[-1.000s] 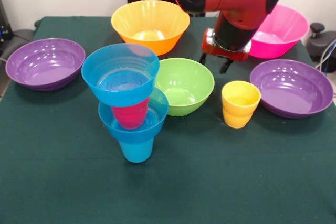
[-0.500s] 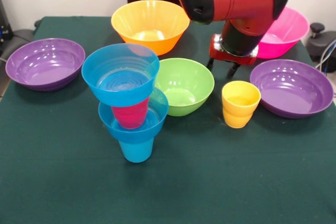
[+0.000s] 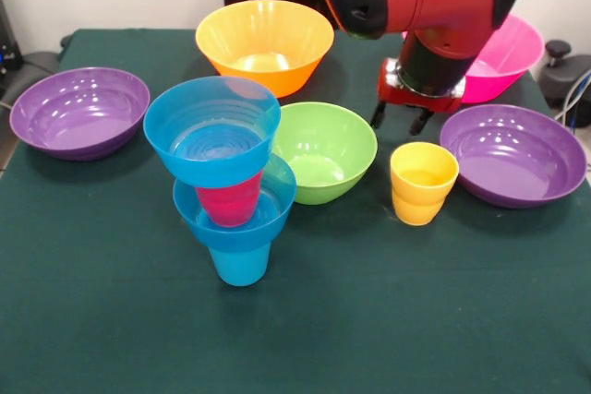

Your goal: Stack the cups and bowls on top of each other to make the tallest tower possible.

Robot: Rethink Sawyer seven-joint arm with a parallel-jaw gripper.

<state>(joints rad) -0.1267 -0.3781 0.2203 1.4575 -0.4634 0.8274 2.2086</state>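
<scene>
Tower (image 3: pixel 226 182) stands near-left on the desk (image 3: pixel 388 320) – blue cup, blue bowl, red cup, blue bowl on top, leaning a bit. Hand (image 3: pixel 401 121) hovers just behind the yellow cup (image 3: pixel 423 182), fingers apart, holding nothing. Risk: stepped cup slips in the grip, or adding it tips that top-heavy stack.

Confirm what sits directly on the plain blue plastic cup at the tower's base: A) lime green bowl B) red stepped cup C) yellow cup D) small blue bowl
D: a small blue plastic bowl rests on the blue plastic cup, and the red stepped cup stands inside that bowl.
</scene>
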